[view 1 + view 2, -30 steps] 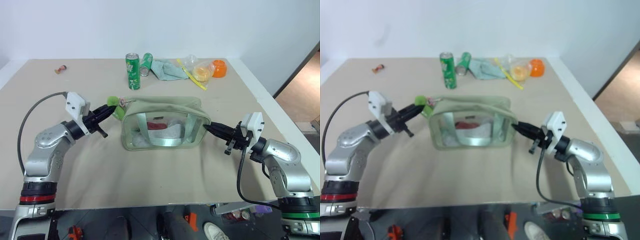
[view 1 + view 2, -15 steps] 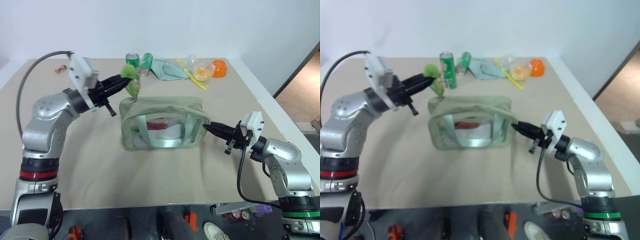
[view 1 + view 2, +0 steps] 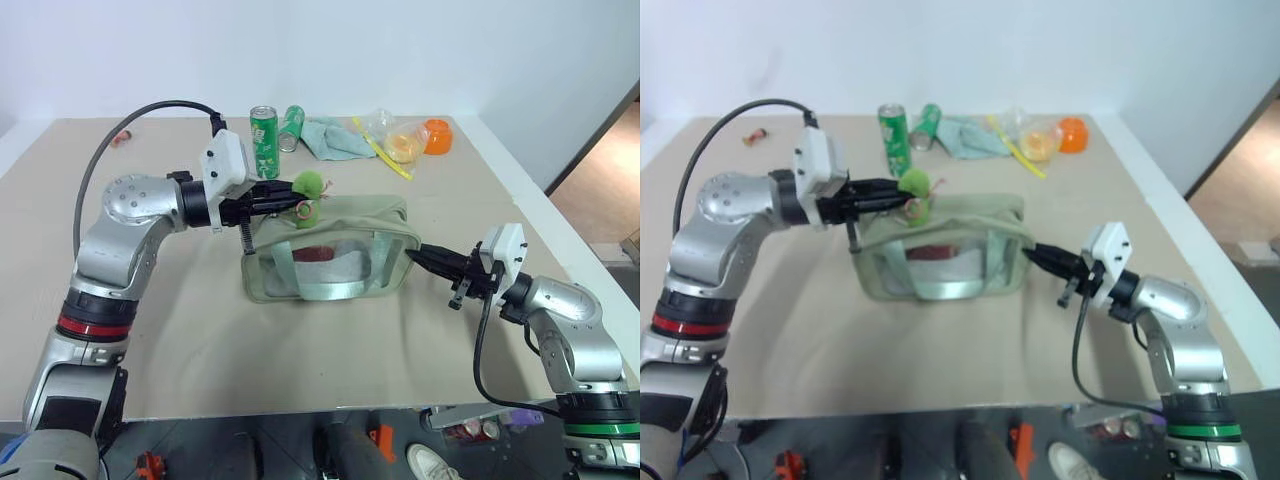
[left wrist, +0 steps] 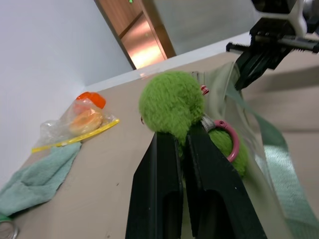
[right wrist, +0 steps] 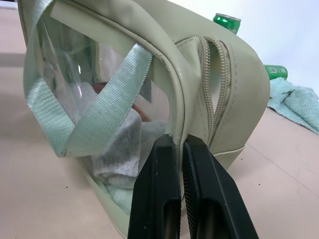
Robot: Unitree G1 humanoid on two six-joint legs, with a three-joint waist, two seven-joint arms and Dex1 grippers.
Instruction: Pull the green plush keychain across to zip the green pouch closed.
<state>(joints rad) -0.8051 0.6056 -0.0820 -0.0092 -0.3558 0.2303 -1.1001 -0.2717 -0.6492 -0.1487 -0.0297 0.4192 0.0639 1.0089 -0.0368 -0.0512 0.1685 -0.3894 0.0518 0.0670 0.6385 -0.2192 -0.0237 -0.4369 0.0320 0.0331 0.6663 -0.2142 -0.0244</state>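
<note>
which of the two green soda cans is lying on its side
The green can farther back, right next to the pale teal cloth, lies on its side. The other green can, nearer the green pouch, stands upright.

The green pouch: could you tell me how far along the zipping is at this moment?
Done: left gripper is shut on the green plush keychain; right gripper is shut on the green pouch end. In hand: keychain sits over the pouch's left part. Left: the zipper near the right end is open.
</note>
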